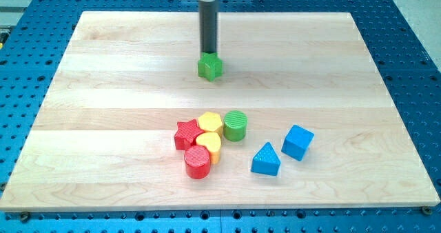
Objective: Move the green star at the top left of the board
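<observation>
The green star lies on the wooden board, above the middle, a little left of centre. My tip stands right at the star's top edge, touching or nearly touching it from the view's top. The dark rod rises straight up from there to the mount at the view's top edge.
A cluster lies below the middle: a red star, a yellow hexagon, a green cylinder, a yellow heart and a red cylinder. To its right lie a blue triangle and a blue cube.
</observation>
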Robot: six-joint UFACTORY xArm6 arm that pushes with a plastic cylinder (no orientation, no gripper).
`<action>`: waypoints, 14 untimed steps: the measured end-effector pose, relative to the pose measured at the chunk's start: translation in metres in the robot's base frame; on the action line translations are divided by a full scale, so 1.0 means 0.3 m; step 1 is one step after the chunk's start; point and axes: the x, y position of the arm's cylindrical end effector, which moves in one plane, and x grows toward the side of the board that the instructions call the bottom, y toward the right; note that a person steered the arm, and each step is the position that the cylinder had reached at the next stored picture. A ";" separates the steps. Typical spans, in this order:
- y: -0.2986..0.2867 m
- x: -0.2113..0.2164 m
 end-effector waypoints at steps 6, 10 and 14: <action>0.106 0.094; 0.106 0.061; -0.477 0.178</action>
